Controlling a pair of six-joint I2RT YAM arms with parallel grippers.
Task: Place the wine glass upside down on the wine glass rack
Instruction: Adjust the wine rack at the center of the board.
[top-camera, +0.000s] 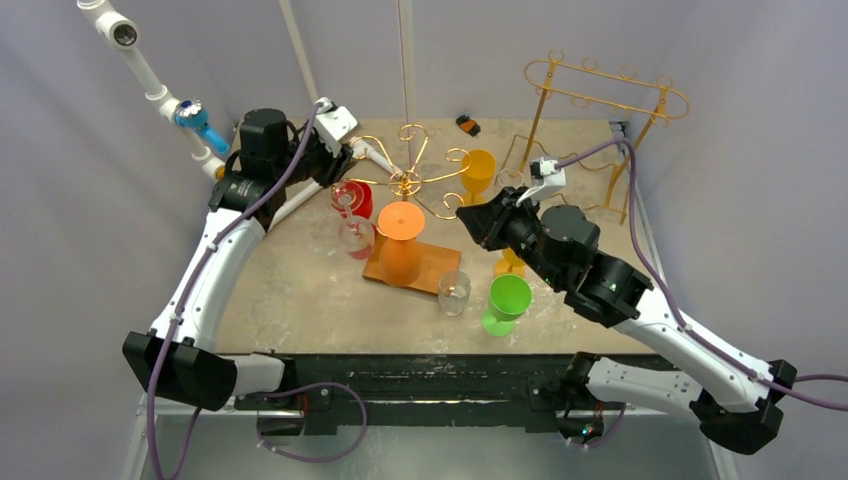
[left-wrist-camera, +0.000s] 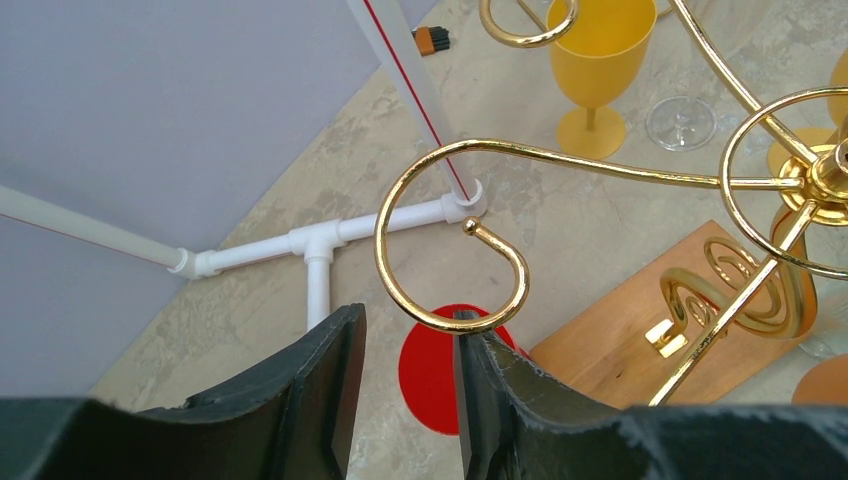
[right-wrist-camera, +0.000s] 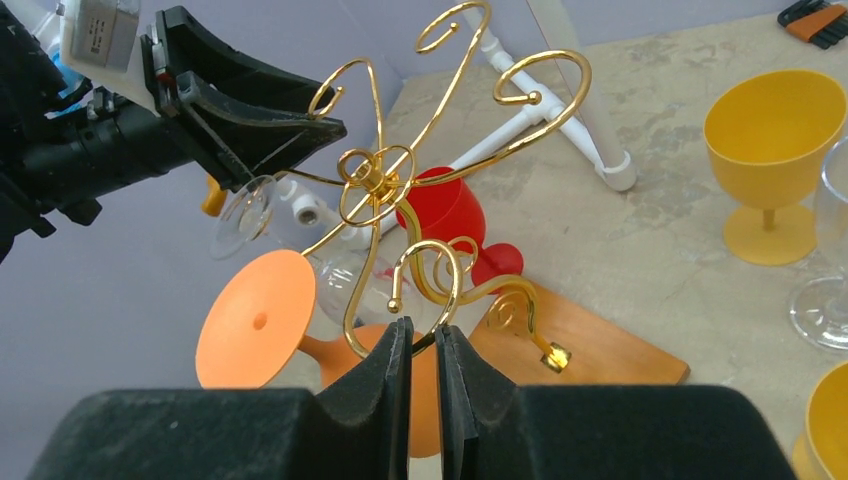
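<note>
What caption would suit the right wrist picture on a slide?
Right tool gripping a wire of the gold rack, upside-down orange glass beside it.

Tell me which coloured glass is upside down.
The orange glass at the gold rack: its foot faces up, bowl down. The red glass, yellow glass and green glass stand bowl up.

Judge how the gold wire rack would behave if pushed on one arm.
The gold wire rack has thin curled arms, so they probably flex and spring back. It stands tall on a small wooden base, so it might rock or tip. The right gripper, jaws pinched on one curl, likely steadies it.
</note>
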